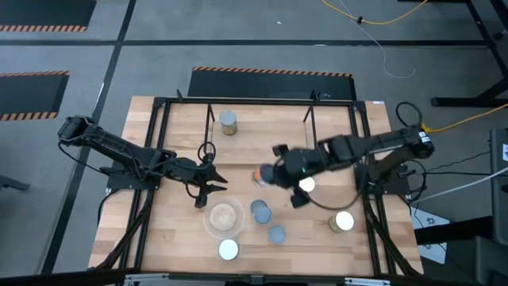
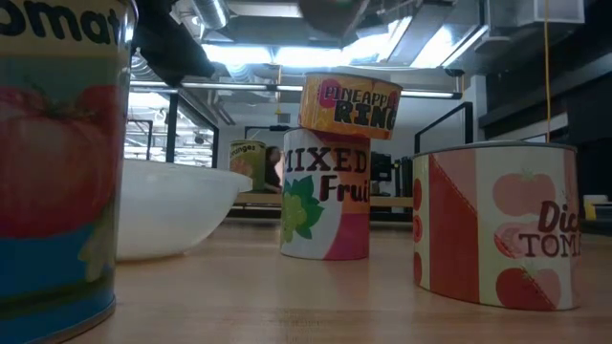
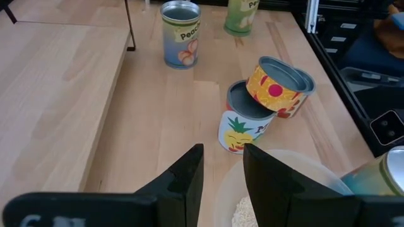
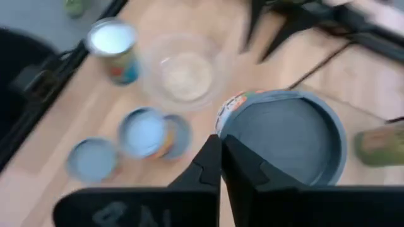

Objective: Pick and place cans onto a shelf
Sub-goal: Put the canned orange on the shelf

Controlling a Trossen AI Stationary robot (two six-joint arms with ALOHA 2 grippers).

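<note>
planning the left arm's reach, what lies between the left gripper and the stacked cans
High view: only the rim of the clear bowl edges in between the left gripper and the stacked cans; otherwise bare wood.

a clear round bowl with a tan, grainy filling sits on the light wood table, towards the near side and a little left of centre. a black metal frame runs round the table's edge. on the grey floor beyond the far side lie black mats edged in orange-and-black hazard stripes, and a yellow cable trails across the floor at the far right.
</note>
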